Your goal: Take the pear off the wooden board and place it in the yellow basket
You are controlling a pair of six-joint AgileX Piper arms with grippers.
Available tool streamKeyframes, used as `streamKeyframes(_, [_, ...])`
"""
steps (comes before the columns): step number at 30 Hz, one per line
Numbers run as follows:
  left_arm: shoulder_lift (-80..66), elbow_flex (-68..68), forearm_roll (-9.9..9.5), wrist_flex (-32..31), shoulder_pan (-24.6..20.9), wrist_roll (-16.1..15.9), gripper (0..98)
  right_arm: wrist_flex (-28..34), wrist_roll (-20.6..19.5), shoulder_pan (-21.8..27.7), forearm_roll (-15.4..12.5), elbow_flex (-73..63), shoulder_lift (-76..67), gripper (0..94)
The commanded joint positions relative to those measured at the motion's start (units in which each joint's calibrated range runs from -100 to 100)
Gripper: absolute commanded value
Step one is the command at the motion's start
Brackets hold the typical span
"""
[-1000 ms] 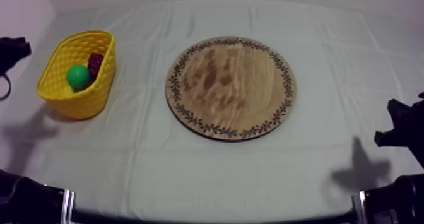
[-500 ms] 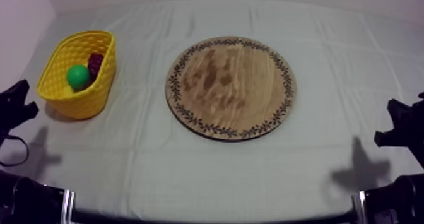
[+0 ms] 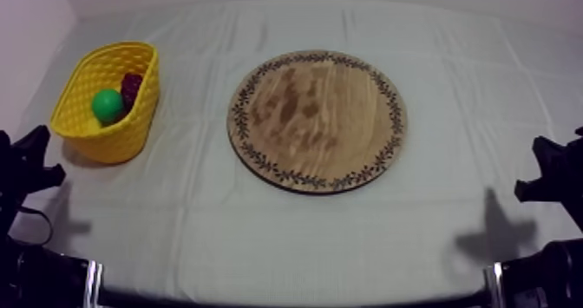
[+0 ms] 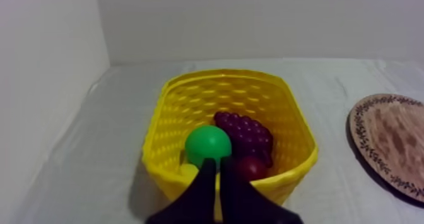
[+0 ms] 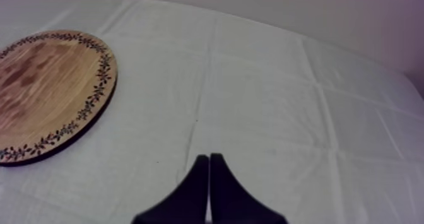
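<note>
The green ball (image 3: 108, 105) lies inside the yellow basket (image 3: 104, 140) at the table's left, beside a bunch of grapes (image 3: 131, 86). In the left wrist view the ball (image 4: 208, 146) sits left of the grapes (image 4: 247, 133) and a small red fruit (image 4: 253, 167). My left gripper (image 3: 35, 160) is low at the left, short of the basket (image 4: 221, 76). Its tips (image 4: 217, 165) lie together as a narrow wedge, shut on nothing. The round wooden board (image 3: 317, 119) has nothing on it. My right gripper (image 3: 542, 168) rests low at the right and is also shut (image 5: 208, 158).
The board (image 5: 44, 94) lies left of the right gripper's line, with bare cloth ahead of it. Its rim (image 4: 388, 144) shows to the right of the basket. A pale wall stands behind and left of the basket.
My left gripper has drawn back from beside the basket's upper left, down to the table's left edge. The right arm, the fruit and the board have not moved.
</note>
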Motion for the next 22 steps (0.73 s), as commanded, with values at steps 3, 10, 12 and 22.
streamKeyframes(3, [-0.4,0.1,1.36,0.9,-0.4,-1.0,0.0,0.0,0.0,0.0,0.0,0.1,0.0,0.5])
streamKeyframes(10, [-0.6,0.1,1.8,1.4,-1.1,-0.5,0.0,0.0,0.0,0.0,0.0,0.1,0.0,0.5])
streamKeyframes(12, [-0.6,0.1,1.82,1.5,-1.5,-0.3,0.0,0.0,0.0,0.0,0.0,0.1,0.0,0.5])
streamKeyframes(22, [-0.6,-0.2,1.87,3.8,-3.0,-2.0,0.0,0.0,0.0,0.0,0.0,0.1,0.0,0.5])
